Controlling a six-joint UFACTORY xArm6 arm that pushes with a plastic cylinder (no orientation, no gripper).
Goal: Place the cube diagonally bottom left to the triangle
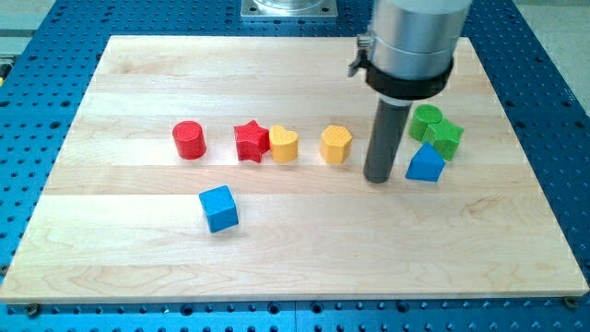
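A blue cube [218, 208] lies on the wooden board at the lower left of centre. A blue triangle [425, 163] lies at the right, just below two green blocks. My tip [377, 178] rests on the board just left of the blue triangle, between it and a yellow hexagon [336, 145]. The tip is far to the right of the blue cube and touches no block that I can make out.
A red cylinder [188, 140], a red star [250, 141] and a yellow heart [284, 145] stand in a row left of the yellow hexagon. A green cylinder [425, 120] and a green block [445, 138] sit above the triangle. The wooden board [295, 258] lies on a blue perforated table.
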